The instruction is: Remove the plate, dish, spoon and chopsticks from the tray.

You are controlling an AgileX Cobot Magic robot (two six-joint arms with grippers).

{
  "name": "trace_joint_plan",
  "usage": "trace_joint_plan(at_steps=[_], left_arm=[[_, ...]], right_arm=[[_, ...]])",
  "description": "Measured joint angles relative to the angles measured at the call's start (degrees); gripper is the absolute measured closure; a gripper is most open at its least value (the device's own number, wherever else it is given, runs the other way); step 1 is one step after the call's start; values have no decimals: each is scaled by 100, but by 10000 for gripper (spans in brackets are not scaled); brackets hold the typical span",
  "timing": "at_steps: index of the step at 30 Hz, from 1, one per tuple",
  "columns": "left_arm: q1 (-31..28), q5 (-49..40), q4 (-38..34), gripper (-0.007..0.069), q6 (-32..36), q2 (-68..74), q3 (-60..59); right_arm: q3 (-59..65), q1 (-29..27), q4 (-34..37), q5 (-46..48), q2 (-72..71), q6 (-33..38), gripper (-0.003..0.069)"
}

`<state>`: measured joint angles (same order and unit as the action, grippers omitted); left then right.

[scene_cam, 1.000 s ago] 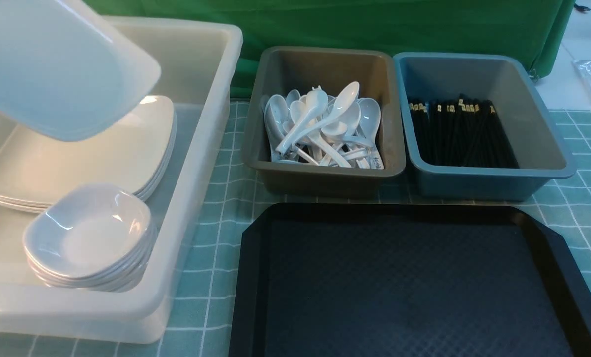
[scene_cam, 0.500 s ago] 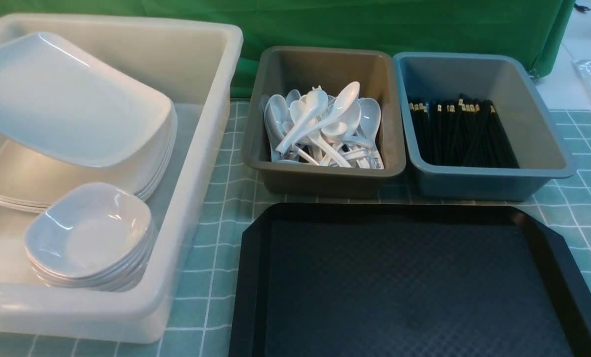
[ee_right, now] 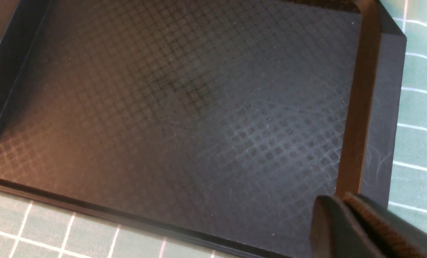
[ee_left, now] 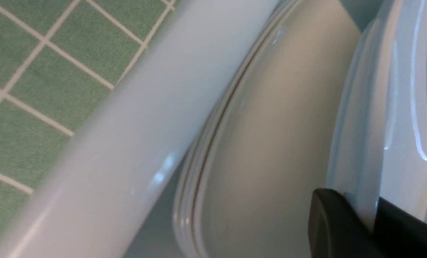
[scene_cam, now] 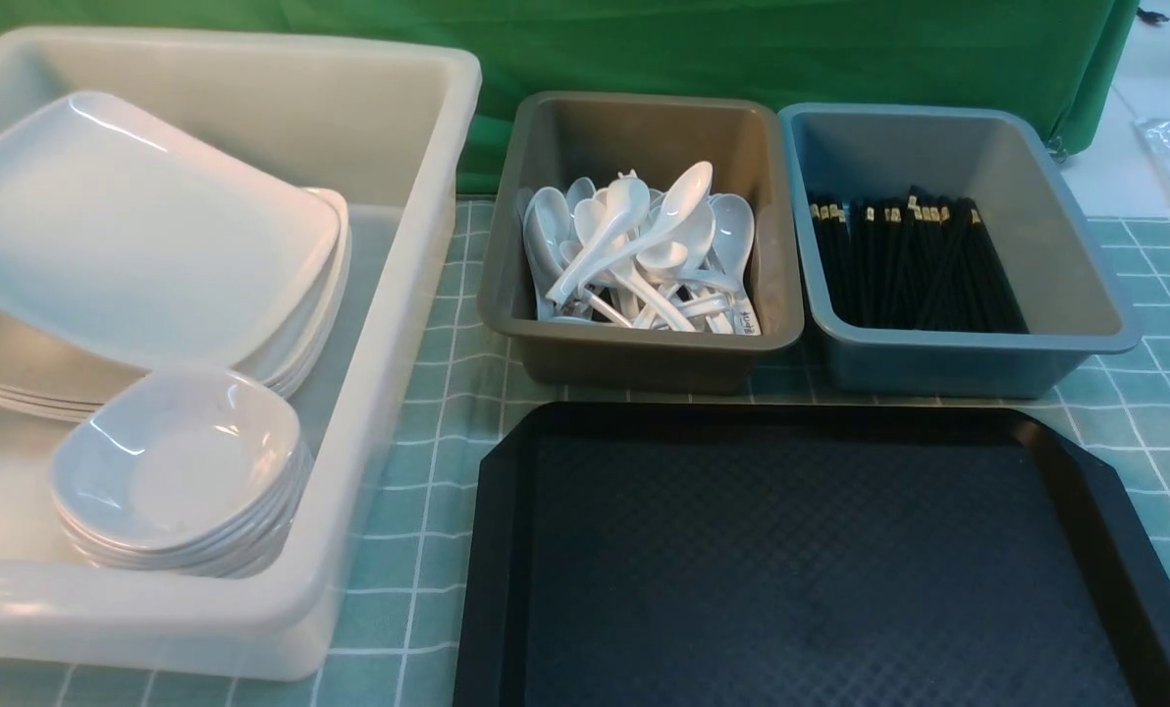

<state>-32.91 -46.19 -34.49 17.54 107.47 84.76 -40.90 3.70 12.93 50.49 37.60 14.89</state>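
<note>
Item 1: plate (scene_cam: 133, 231), tilted, inside the translucent tub (scene_cam: 418, 128) at my left, its lower edge resting on the stack of plates (scene_cam: 295, 339) there. My left end effector (ee_left: 373, 218) is clamped on the plate's rim. Item 2: stack of small dishes (scene_cam: 178, 471), same tub, near corner. Item 3: tray (scene_cam: 801, 550), floor bare. My right end effector (ee_right: 342, 215) hangs above it, slightly open, holding nothing. Item 4: spoons (scene_cam: 639, 250) in grey tub (scene_cam: 634, 128). Item 5: chopsticks (scene_cam: 914, 260) in blue tub (scene_cam: 1056, 196).
</note>
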Motion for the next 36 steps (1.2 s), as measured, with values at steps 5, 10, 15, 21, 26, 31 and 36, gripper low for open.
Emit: trace_joint_plan(at_steps=[5,10,15,21,26,31,36], left_arm=[[324,176,694,590,-628,-1,0],[527,156,1147,573,-1088,-6,0],[604,-75,1701,508,-1418,-6,0],[604,-166,2132,381,-1504,16,0],[604,-183,2146,312,-1504,16,0],[613,-295,2174,312,-1505,-53,0],[891,-362,2196,407,-1280,-415,0]], right_arm=[[0,0,0,0,0,0,585],[0,0,0,0,0,0,575],[0,0,10,0,0,-10,572],[0,0,15,0,0,-24,569],[0,0,15,0,0,-22,569],[0,0,15,0,0,-31,569],[-131,0,15,-38,0,-25,569]])
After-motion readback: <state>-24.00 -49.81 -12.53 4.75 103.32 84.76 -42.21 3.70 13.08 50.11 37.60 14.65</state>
